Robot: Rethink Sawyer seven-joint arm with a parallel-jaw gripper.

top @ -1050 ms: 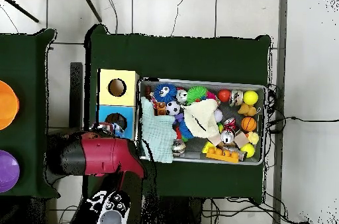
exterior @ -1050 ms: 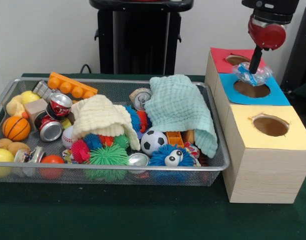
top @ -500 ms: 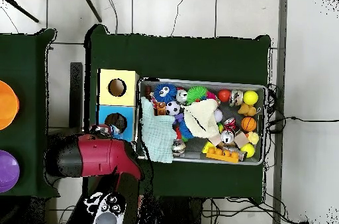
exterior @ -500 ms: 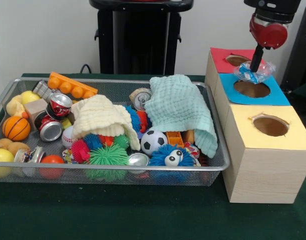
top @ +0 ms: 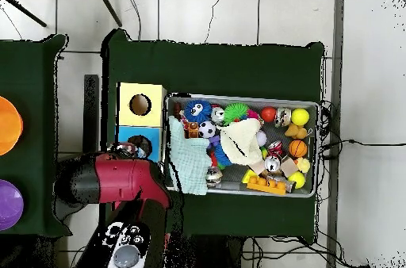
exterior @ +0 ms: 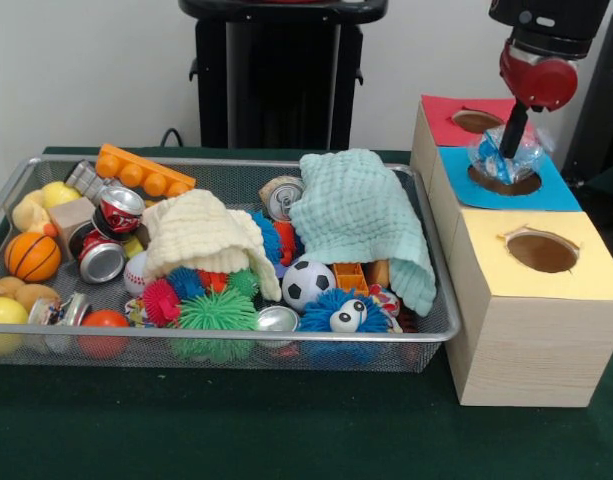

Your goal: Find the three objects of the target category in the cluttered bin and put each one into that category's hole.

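Wire bin (exterior: pixel 438 300), left: mixed clutter including a basketball (exterior: pixel 32 256), crushed cans (exterior: pixel 118 210), an orange toy brick (exterior: pixel 144 171), a cream cloth (exterior: pixel 204 236), spiky balls (exterior: pixel 216 310), a soccer ball (exterior: pixel 308 283) and a mint cloth (exterior: pixel 361 220).

Wooden box (exterior: pixel 531 340), right: red, blue and yellow tops, one hole each.

Hand (exterior: pixel 505 148): above the blue hole (exterior: pixel 504 181), clenched on a clear crumpled plastic bottle (exterior: pixel 503 156) that hangs at the hole's rim, partly over the opening.

Step, as judged: delivery of one target item. Next move calls for centring over the opening and letting go so the bottle drops through.

Surface: table (exterior: pixel 236 430) under dark green cloth. Room: pale wall, black stand behind; tiled floor in the overhead view.
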